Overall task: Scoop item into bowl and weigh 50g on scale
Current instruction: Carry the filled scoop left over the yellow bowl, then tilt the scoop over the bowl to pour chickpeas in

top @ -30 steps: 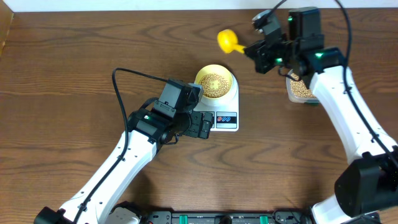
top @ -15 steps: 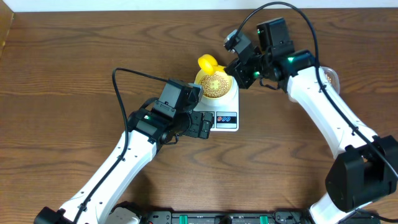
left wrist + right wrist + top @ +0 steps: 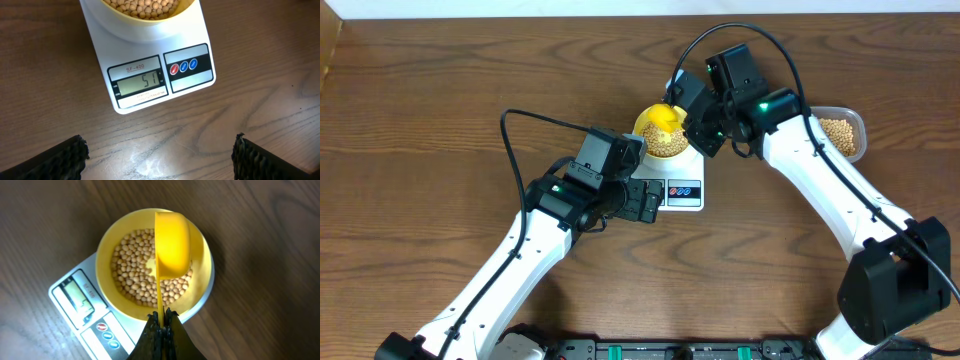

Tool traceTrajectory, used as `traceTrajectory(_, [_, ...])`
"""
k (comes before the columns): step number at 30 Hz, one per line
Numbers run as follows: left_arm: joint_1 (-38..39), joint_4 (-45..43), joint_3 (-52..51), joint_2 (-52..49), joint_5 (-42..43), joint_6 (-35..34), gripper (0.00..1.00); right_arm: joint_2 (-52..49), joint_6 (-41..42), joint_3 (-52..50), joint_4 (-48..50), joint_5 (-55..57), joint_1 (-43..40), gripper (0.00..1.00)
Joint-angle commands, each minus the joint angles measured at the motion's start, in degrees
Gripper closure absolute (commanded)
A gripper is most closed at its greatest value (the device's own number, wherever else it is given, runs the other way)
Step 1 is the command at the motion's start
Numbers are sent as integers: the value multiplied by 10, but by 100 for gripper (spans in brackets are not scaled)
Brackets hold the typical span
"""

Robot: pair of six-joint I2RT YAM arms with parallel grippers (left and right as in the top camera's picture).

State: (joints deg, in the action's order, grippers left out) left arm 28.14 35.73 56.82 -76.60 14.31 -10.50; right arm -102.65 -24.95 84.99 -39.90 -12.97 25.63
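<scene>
The pale yellow bowl (image 3: pixel 639 130) (image 3: pixel 102 262) stands on the white scale (image 3: pixel 688 195) (image 3: pixel 160 75) (image 3: pixel 75 300) and holds a layer of tan beans (image 3: pixel 670 145) (image 3: pixel 132 280) (image 3: pixel 142 6). The display reads 51. My right gripper (image 3: pixel 698 127) (image 3: pixel 162 317) is shut on the thin handle of a bright yellow scoop (image 3: pixel 663 116) (image 3: pixel 172 242). The scoop's cup hangs over the bowl, turned on edge above the beans. My left gripper (image 3: pixel 645 200) (image 3: pixel 160 152) is open just in front of the scale, over bare wood, with nothing between its fingers.
A clear plastic tub (image 3: pixel 840 133) with more beans sits at the right, behind my right arm. A black cable (image 3: pixel 535 120) loops above the left arm. The table's far edge runs along a white wall at the top.
My right gripper has carried the yellow scoop from the back right, near the tub, leftward to above the bowl. The left arm has not moved.
</scene>
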Motion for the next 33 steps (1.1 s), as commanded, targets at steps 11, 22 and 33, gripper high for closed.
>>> traceTrajectory(11, [0, 0, -5, 7, 2, 3, 6, -7, -10, -23, 10, 19, 9, 99])
traceTrajectory(22, [0, 0, -5, 7, 2, 3, 6, -7, -10, -37, 21, 19, 22, 99])
traceTrajectory(33, [0, 0, -5, 7, 2, 3, 6, -7, -8, -37, 17, 1, 22, 99])
